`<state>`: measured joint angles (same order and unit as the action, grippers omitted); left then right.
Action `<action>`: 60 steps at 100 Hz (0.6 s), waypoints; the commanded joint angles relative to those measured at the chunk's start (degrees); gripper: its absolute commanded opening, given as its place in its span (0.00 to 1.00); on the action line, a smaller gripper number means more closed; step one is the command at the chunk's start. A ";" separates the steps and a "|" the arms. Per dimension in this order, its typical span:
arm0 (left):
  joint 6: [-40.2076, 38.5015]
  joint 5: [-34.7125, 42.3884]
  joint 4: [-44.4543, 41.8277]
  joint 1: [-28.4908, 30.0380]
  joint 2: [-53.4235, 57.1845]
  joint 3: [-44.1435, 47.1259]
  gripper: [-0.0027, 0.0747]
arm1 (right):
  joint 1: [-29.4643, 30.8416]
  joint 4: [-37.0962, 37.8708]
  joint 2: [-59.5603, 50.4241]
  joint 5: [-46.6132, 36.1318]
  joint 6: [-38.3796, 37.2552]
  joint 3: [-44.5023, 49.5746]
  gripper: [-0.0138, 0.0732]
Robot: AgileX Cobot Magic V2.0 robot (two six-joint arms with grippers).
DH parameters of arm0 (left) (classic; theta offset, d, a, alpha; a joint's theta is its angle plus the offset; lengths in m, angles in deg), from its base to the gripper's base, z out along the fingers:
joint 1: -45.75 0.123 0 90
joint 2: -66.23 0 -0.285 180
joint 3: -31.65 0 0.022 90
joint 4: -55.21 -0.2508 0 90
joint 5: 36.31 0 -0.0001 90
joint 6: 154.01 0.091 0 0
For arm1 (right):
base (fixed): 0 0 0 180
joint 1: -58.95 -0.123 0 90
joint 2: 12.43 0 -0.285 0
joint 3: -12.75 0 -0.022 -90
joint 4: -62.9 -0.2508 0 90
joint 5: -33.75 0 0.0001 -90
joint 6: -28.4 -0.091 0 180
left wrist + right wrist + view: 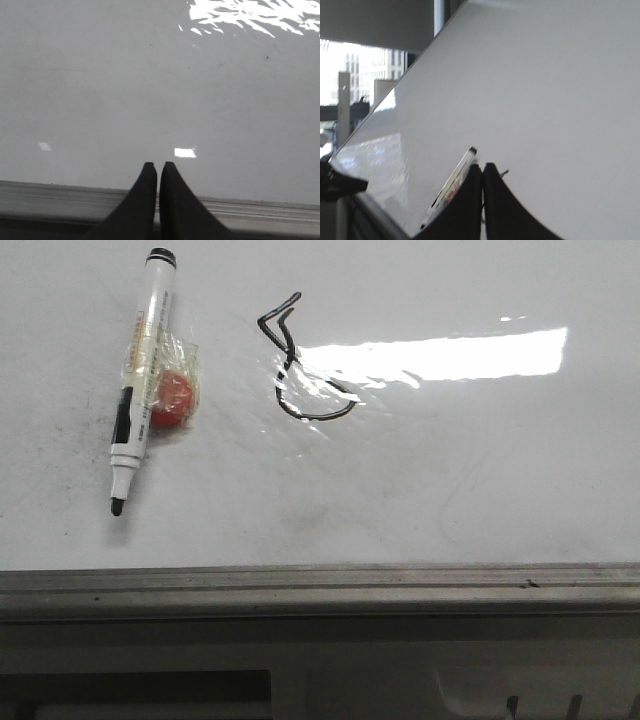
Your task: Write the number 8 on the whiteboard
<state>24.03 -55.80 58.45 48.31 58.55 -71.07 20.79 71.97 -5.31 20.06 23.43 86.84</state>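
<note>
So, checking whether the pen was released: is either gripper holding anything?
No. Left gripper and right gripper are shut on nothing; the marker lies on the whiteboard.

An office or lab sort of room, by the look of it. The whiteboard (480, 490) lies flat and fills nearly the whole front view, glossy, catching a long bar of ceiling light at about 2 o'clock, with its grey metal rim (320, 585) running along 6 o'clock. In the right wrist view, a bright window (365, 75) shows tall city buildings (355, 67) outside, so we're several floors up.
</note>
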 commanded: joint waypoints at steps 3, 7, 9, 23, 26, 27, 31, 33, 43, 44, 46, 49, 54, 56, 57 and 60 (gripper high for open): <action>-0.03 2.55 0.72 -0.04 1.73 1.86 0.01 | 6.69 -0.63 -0.97 -14.99 0.04 2.74 0.09; -0.03 2.55 0.72 -0.04 1.73 1.86 0.01 | 9.75 -0.76 -0.97 -15.12 0.04 3.77 0.09; -0.03 2.55 0.72 -0.04 1.73 1.86 0.01 | 11.37 -0.76 -0.97 -14.81 0.04 4.19 0.09; -0.03 2.55 0.72 -0.04 1.73 1.86 0.01 | 23.08 -0.76 -0.97 -8.68 -0.04 4.45 0.09; -0.03 2.55 0.72 -0.04 1.73 1.86 0.01 | 25.41 -0.87 -0.97 -7.60 -0.04 4.45 0.09; -0.03 2.55 0.72 -0.04 1.73 1.86 0.01 | 26.55 -0.87 -0.97 -7.34 -0.04 4.45 0.09; -0.03 2.55 0.72 -0.04 1.73 1.86 0.01 | 29.34 -1.84 -0.97 -5.68 -0.04 4.45 0.09; -0.03 2.55 0.72 -0.04 1.73 1.86 0.01 | 30.94 -2.85 -0.97 -4.74 -0.04 4.45 0.09; -0.03 2.55 0.72 -0.04 1.73 1.86 0.01 | 37.95 -6.48 -0.97 1.05 -0.04 4.45 0.09; -0.03 2.55 0.72 -0.04 1.73 1.86 0.01 | 38.83 -6.69 -0.97 2.10 -0.04 4.45 0.09; -0.03 2.55 0.72 -0.04 1.73 1.86 0.01 | 40.08 -6.97 -0.97 3.22 -0.04 4.45 0.09; -0.03 2.55 0.72 -0.04 1.73 1.86 0.01 | 41.67 -7.08 -0.97 6.23 -0.04 4.45 0.09; -0.03 2.55 0.72 -0.04 1.73 1.86 0.01 | 44.18 -7.08 -0.97 10.87 0.07 4.45 0.09; -0.03 2.55 0.72 -0.04 1.73 1.86 0.01 | 45.31 -7.08 -0.97 12.94 0.23 4.45 0.09; -0.03 2.55 0.72 -0.04 1.73 1.86 0.01 | 45.31 -7.08 -0.97 13.69 0.34 4.45 0.09; -0.03 2.55 0.72 -0.04 1.73 1.86 0.01 | 46.40 -7.08 -1.09 16.15 0.69 4.45 0.09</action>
<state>24.03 -55.80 58.45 48.31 58.55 -71.07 63.99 65.51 -5.31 32.47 23.43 90.54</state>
